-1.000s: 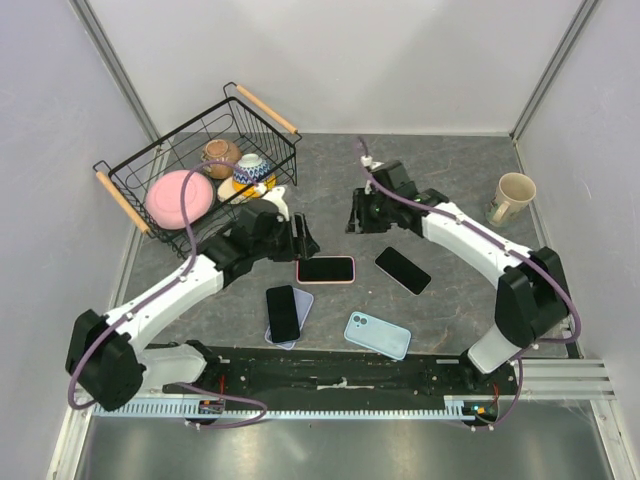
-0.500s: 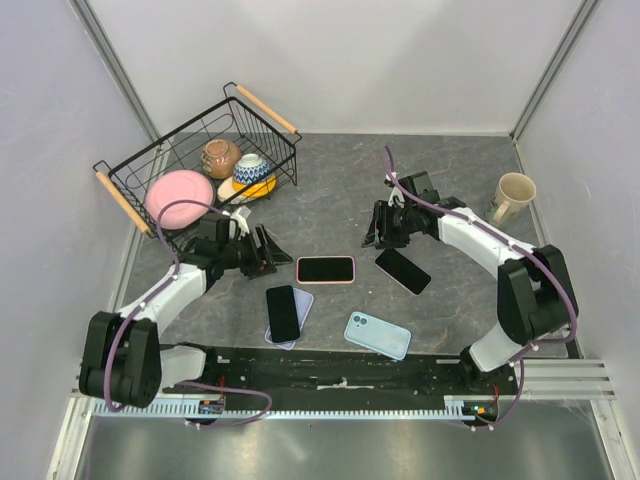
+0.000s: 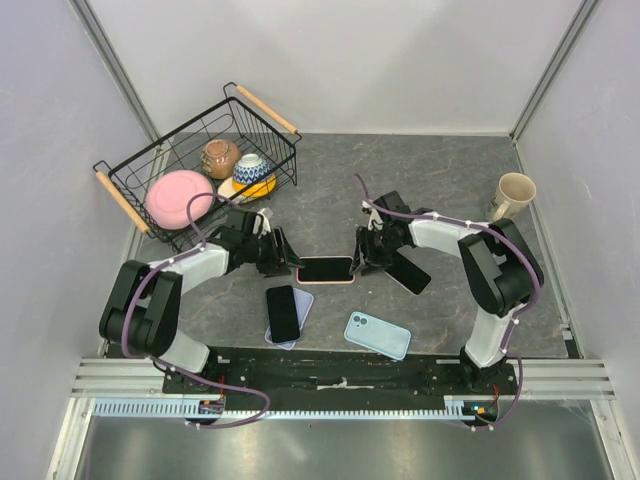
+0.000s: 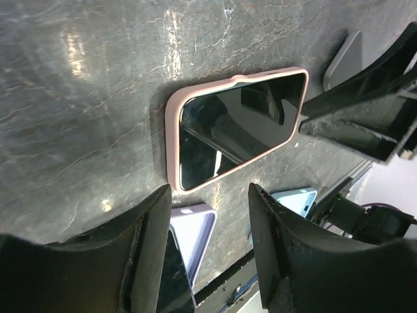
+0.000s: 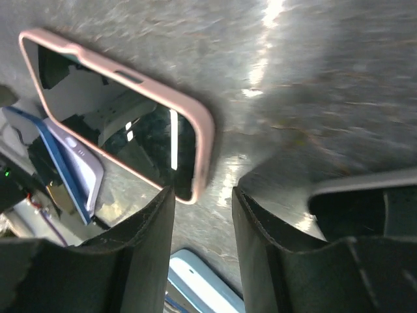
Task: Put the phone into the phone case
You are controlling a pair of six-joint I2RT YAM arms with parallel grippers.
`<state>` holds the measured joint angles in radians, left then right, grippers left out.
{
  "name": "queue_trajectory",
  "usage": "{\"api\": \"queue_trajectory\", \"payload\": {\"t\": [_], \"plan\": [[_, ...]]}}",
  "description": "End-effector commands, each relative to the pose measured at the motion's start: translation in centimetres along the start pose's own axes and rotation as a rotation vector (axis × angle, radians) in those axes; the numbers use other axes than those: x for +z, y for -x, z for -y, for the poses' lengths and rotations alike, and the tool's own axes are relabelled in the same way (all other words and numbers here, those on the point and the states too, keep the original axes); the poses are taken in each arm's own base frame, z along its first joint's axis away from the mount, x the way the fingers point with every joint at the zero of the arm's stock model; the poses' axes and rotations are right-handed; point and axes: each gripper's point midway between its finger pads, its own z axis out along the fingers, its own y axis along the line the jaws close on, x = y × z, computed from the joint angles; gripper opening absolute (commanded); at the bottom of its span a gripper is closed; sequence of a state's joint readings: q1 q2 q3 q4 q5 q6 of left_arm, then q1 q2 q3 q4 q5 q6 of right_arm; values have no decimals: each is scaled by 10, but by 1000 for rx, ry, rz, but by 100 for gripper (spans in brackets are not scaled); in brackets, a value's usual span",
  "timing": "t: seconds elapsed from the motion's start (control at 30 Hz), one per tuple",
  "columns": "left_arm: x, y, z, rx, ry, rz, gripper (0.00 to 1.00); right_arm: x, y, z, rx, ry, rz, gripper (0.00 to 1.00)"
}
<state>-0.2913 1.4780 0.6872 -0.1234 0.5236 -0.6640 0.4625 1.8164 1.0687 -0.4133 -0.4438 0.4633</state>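
Note:
A black phone in a pink case (image 3: 325, 269) lies flat at mid-table, screen up; it also shows in the left wrist view (image 4: 238, 127) and the right wrist view (image 5: 124, 124). My left gripper (image 3: 284, 262) is low at its left end, open and empty (image 4: 210, 192). My right gripper (image 3: 362, 258) is low at its right end, open and empty (image 5: 202, 195). A second black phone (image 3: 282, 311) lies partly on a lavender case (image 3: 303, 303). A light blue case (image 3: 377, 335) lies near the front. A third black phone (image 3: 410, 274) lies under the right wrist.
A black wire basket (image 3: 130, 205) at the back left holds a pink plate (image 3: 178, 197), a brown pot and a patterned bowl. A cream mug (image 3: 511, 195) stands at the right. The arm bases' black rail (image 3: 340, 372) runs along the near edge.
Both arms drew in toward the pink-cased phone. The left gripper moved down to its left end; the right gripper moved down to its right end. The phones and cases have not moved.

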Motion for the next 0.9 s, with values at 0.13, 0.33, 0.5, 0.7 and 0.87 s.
{"api": "queue_trajectory", "payload": {"t": [0.13,0.33,0.5,0.7,0.87], "plan": [[32,4,-4,38,90,-18,52,27,-11,-7,8,51,-30,45],[42,8,2,48,90,-14,47,32,1,-10,3,61,-7,39],[49,25,20,68,54,10,44,30,29,-19,-5,82,45,37],[61,43,39,91,22,21,42,22,63,-22,-2,91,115,36],[72,58,38,90,55,53,43,25,86,-27,-4,91,144,37]]}}
